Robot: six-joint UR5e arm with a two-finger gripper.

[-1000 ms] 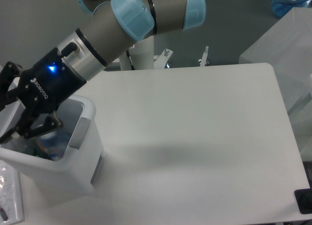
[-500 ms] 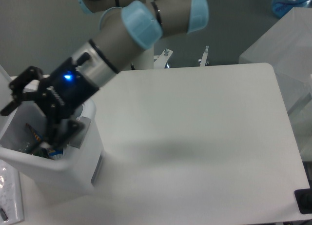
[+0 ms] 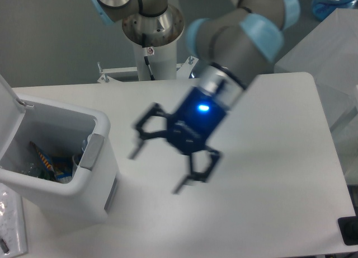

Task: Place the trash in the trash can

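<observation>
The gripper (image 3: 158,170) hangs above the middle of the white table (image 3: 268,157), blurred, its two black fingers (image 3: 197,169) spread wide apart with nothing between them. A blue light glows on its black body, and the grey arm with pale blue joints runs away from it toward one o'clock. Well apart from it, toward nine o'clock, stands the trash can (image 3: 72,188), white and boxy, its lid (image 3: 10,109) swung open and a grey tab (image 3: 92,151) on its right rim. Inside the can lies the trash (image 3: 53,163), a jumble of clear and coloured pieces; single items cannot be told apart there.
</observation>
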